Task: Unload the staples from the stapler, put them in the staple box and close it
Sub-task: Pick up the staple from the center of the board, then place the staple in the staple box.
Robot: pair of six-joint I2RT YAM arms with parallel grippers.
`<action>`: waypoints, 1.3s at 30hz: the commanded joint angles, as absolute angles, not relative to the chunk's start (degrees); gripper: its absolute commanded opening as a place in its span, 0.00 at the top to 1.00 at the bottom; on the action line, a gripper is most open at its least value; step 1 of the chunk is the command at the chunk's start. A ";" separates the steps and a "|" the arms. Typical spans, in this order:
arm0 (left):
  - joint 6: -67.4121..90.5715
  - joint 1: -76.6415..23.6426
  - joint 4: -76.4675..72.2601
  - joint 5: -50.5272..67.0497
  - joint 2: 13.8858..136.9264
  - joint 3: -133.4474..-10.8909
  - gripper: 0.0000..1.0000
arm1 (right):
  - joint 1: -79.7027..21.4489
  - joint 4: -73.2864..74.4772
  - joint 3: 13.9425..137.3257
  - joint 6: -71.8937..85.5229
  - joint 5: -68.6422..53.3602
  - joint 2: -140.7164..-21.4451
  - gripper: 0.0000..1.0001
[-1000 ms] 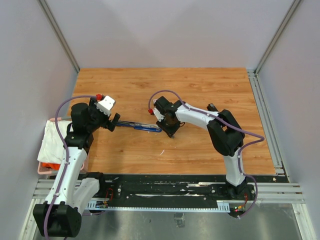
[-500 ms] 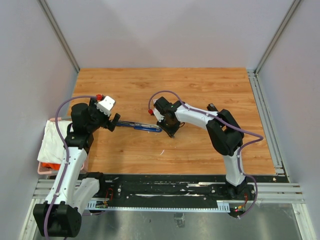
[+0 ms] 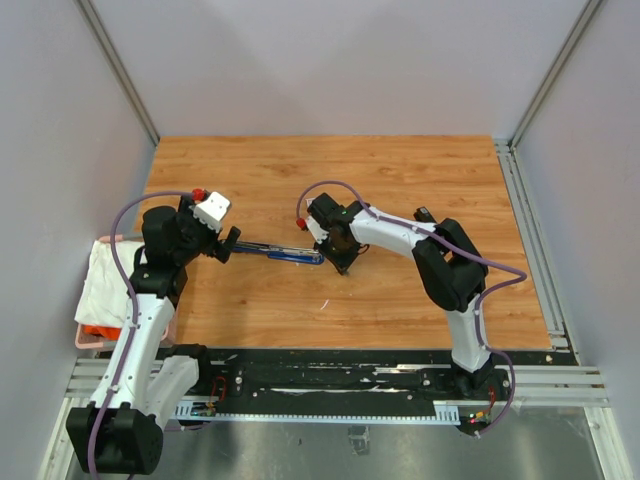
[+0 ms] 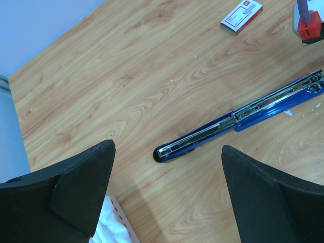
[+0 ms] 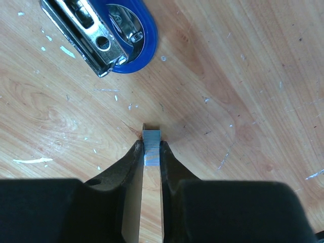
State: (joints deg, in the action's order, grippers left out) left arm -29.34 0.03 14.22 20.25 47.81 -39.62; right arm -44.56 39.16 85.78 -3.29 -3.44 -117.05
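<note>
A blue stapler (image 3: 285, 253) lies opened out flat on the wooden table, its silver rail facing up (image 4: 238, 115). My left gripper (image 3: 228, 245) is open and empty, its fingers spread well above the table near the stapler's left end (image 4: 167, 148). My right gripper (image 3: 343, 265) is just right of the stapler's other end (image 5: 109, 35). It is shut on a short silvery strip of staples (image 5: 151, 147), and the strip's tip touches the table.
A small red-and-white box (image 4: 242, 16) lies on the table beyond the stapler. A pink basket (image 3: 88, 342) holding a white cloth (image 3: 105, 280) sits at the left table edge. A thin pale sliver (image 3: 323, 303) lies on the wood nearer the arm bases.
The right wrist has not shifted. The left arm and the stapler have not moved.
</note>
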 commanded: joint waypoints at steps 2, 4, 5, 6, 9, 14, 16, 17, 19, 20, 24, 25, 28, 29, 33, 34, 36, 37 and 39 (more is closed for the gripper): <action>-29.71 0.44 12.74 21.01 47.62 -39.12 0.02 | -43.62 41.35 88.63 -4.31 -3.24 -115.49 0.88; -29.71 0.46 12.74 21.09 47.64 -39.13 0.02 | -42.75 41.70 89.39 -4.51 -3.41 -114.67 0.87; -29.71 0.44 12.67 21.09 47.70 -39.17 0.02 | -42.20 41.97 89.96 -4.60 -3.50 -114.29 0.87; -29.63 0.44 12.61 21.12 47.72 -39.18 0.02 | -41.65 42.34 90.52 -4.72 -3.63 -114.12 0.87; -29.64 0.44 12.65 21.13 47.78 -39.13 0.02 | -39.66 43.03 91.91 -5.07 -4.12 -113.82 0.87; -29.66 0.44 12.73 21.20 47.90 -39.16 0.02 | -36.39 42.85 93.68 -5.68 -4.36 -113.82 0.87; -29.62 0.44 12.70 21.21 47.98 -39.20 0.02 | -35.02 42.84 94.81 -6.09 -4.03 -114.17 0.86; -29.62 0.44 12.64 21.19 47.99 -39.24 0.02 | -34.47 42.88 95.38 -6.21 -4.00 -114.50 0.86; -29.69 0.45 12.71 21.18 48.07 -39.24 0.02 | -33.39 42.85 96.78 -6.44 -3.77 -115.35 0.86; -29.70 0.44 12.74 21.19 48.08 -39.16 0.02 | -32.87 42.86 97.46 -6.62 -3.59 -115.93 0.86; -29.71 0.44 12.74 21.10 48.08 -39.17 0.02 | -30.78 42.88 99.52 -6.74 -3.62 -118.56 0.86; -29.73 0.44 12.74 21.09 48.08 -39.16 0.02 | -30.42 42.85 99.98 -6.91 -3.54 -119.22 0.86; -29.79 0.44 12.73 21.11 48.15 -39.12 0.02 | -29.86 42.87 101.21 -7.12 -3.00 -120.82 0.86; -29.79 0.44 12.74 21.14 48.16 -39.11 0.02 | -29.73 42.89 101.57 -7.10 -2.99 -121.23 0.86; -29.84 0.44 12.66 21.19 48.16 -39.08 0.02 | -29.59 42.73 102.84 -7.07 -2.72 -122.96 0.86; -29.81 0.44 12.66 21.18 48.22 -39.03 0.02 | -29.62 42.72 103.17 -7.01 -2.72 -123.26 0.86; -29.88 0.44 12.61 21.18 48.25 -39.07 0.02 | -29.54 42.67 104.06 -7.03 -2.40 -124.01 0.86; -29.88 0.44 12.65 21.20 48.21 -38.97 0.02 | -29.52 42.71 104.39 -7.01 -2.31 -124.43 0.86; -29.88 0.44 12.73 21.19 48.16 -38.98 0.02 | -29.47 42.54 104.98 -6.95 -2.22 -125.05 0.86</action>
